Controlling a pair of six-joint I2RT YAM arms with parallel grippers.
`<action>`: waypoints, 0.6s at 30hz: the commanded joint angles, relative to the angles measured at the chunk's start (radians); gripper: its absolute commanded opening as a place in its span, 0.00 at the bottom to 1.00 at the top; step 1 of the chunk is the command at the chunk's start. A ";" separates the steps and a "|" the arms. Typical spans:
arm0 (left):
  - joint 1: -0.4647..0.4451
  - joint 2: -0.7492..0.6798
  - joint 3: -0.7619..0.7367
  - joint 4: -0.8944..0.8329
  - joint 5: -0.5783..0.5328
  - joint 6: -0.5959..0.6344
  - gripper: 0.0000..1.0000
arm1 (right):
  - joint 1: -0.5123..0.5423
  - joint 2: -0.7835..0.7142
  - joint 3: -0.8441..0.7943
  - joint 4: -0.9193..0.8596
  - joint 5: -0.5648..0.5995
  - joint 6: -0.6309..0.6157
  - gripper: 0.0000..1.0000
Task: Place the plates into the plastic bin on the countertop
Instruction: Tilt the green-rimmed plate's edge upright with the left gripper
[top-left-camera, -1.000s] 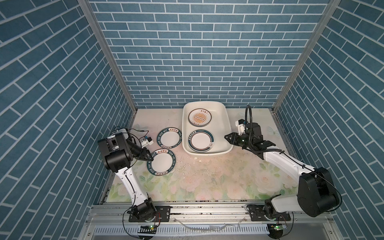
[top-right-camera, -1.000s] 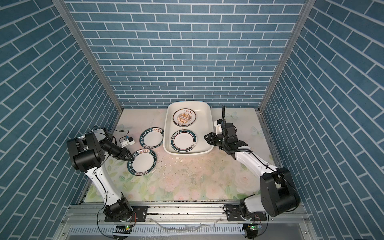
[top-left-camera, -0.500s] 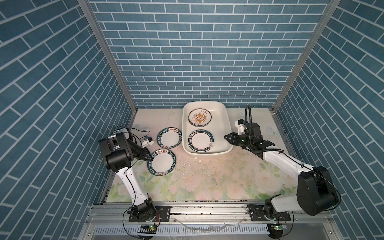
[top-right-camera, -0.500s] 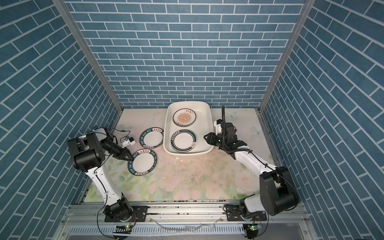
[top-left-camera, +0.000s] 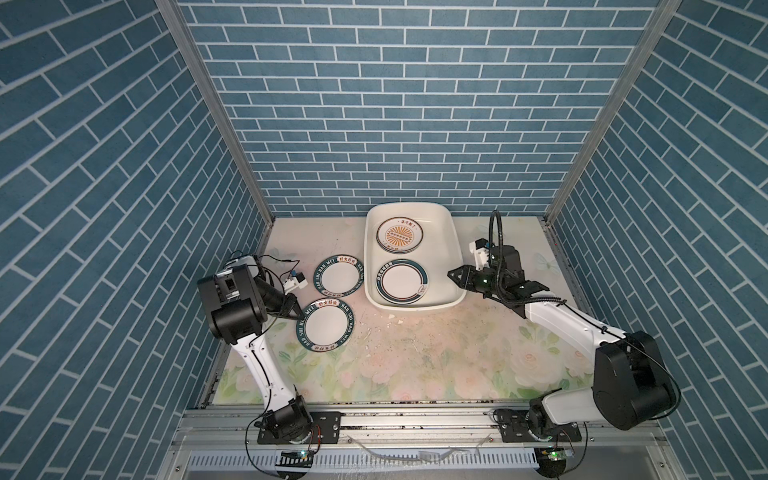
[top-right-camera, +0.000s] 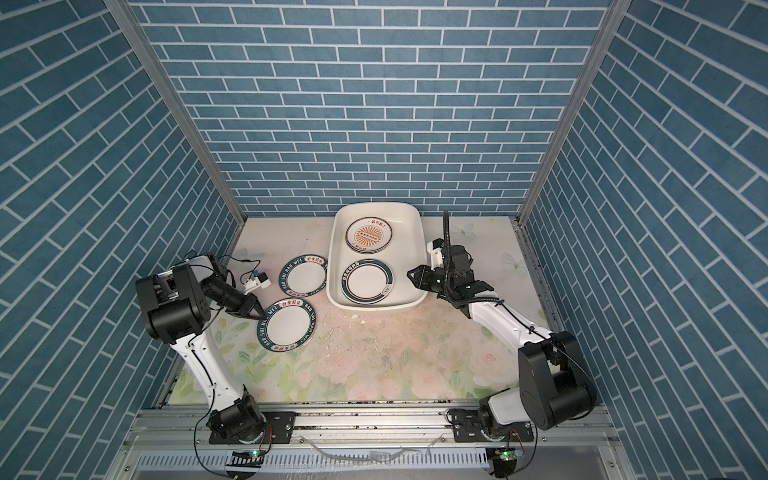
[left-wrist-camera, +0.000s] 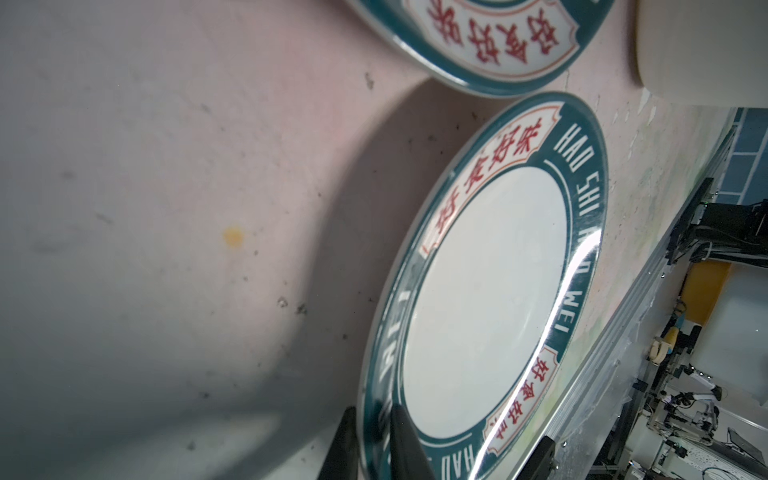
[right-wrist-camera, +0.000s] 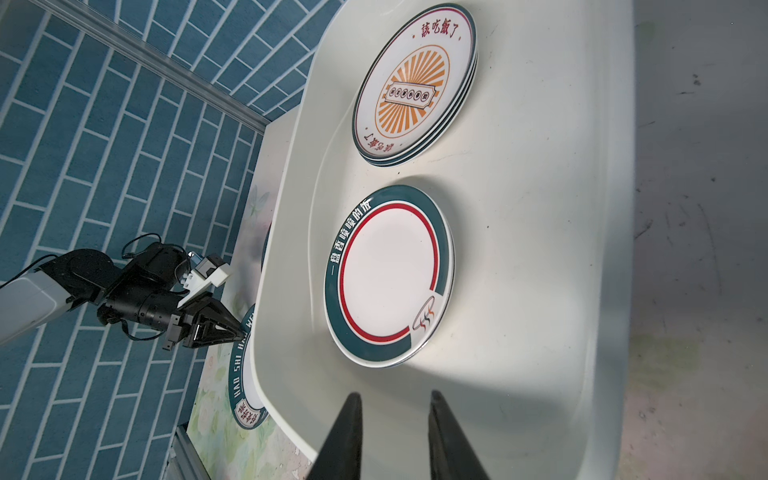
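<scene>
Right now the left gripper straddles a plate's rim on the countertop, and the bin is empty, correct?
No: the plastic bin is not empty; both top views show sunburst plates and a ringed plate inside. The left gripper straddles a lettered plate's rim.

Top views overlook the whole countertop (top-left-camera: 415, 357); close wrist views share the front plate (left-wrist-camera: 482, 299).

This is a robotics lab test cell dressed up as a kitchen. The blue brick walls (top-left-camera: 399, 104) are flat printed panels joined by bare aluminium posts (top-left-camera: 216, 112), and the countertop (top-left-camera: 415, 365) is a scuffed floral sheet. The left arm (top-left-camera: 259, 365) and right arm (top-left-camera: 569, 324) are bolted to an aluminium rail (top-left-camera: 415, 419) along the near edge, with loose cables and a lit circuit board (top-left-camera: 299, 455) below. A plate (top-left-camera: 326, 326) and a plastic bin (top-left-camera: 455, 249) serve as kitchenware. In the left wrist view, cluttered wiring and equipment (left-wrist-camera: 685, 395) stand beyond the rail.
</scene>
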 joint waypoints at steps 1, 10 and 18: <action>-0.003 0.006 0.018 -0.034 0.022 0.012 0.16 | -0.002 0.007 0.009 0.016 -0.014 0.016 0.29; -0.004 0.005 0.019 -0.052 0.036 0.017 0.11 | 0.000 0.002 0.000 0.024 -0.016 0.023 0.29; -0.002 0.007 0.030 -0.073 0.057 0.019 0.00 | -0.002 0.007 -0.004 0.034 -0.019 0.030 0.29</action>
